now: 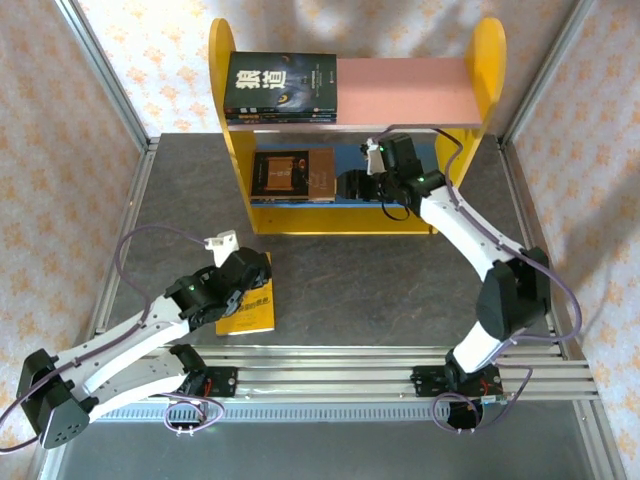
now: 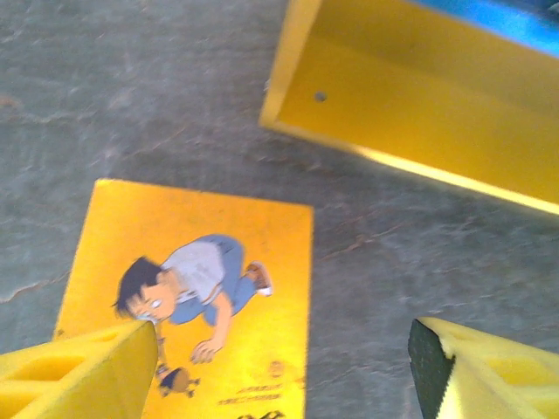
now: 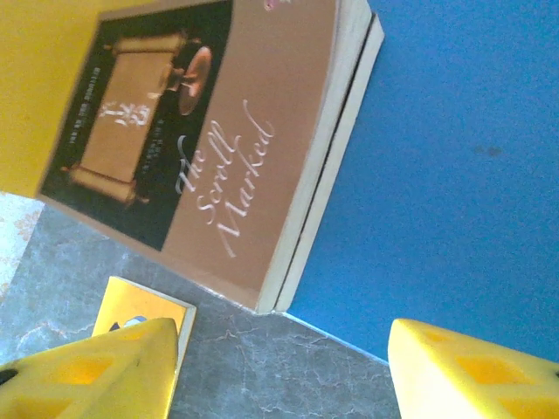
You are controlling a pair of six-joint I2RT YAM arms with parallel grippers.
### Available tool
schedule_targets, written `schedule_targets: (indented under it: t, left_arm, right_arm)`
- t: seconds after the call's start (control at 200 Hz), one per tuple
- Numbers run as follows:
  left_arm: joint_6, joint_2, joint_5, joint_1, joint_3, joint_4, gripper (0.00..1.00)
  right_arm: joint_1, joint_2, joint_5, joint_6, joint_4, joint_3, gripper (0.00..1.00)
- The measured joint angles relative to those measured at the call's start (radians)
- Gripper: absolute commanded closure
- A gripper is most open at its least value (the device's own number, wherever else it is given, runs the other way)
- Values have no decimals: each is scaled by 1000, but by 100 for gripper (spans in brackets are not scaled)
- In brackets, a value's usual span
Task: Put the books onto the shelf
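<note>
Books [image 1: 280, 88]: L+R jaws open, empty

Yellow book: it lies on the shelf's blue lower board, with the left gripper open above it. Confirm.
Wrong. The yellow book lies on the table in front of the shelf, not on its blue lower board, as the top external view shows. The left gripper is open above it.

Jaws apart; left arm [image 1: 130, 345] low, right arm [image 1: 465, 230] outstretched
</note>
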Motion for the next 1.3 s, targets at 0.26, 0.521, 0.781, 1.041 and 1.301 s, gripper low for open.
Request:
schedule_targets:
  t: [0.26, 0.521, 0.781, 1.041, 1.301]
  left_arm:
    - [-49, 76, 14, 29, -44, -62, 19]
    - [-39, 235, 89, 52, -45, -51, 19]
    - [-11, 349, 180, 54, -43, 2, 20]
    - [41, 463, 307, 58, 0, 89, 22]
    - [68, 563, 383, 55, 67, 227, 25]
  right_arm:
    - [6, -143, 26, 8, 129, -203, 35]
    - [38, -245, 62, 60, 264, -500, 35]
    - [105, -258, 67, 116, 335, -620, 35]
    - [111, -258, 63, 145, 365, -633, 35]
    - [111, -258, 63, 156, 367, -633, 35]
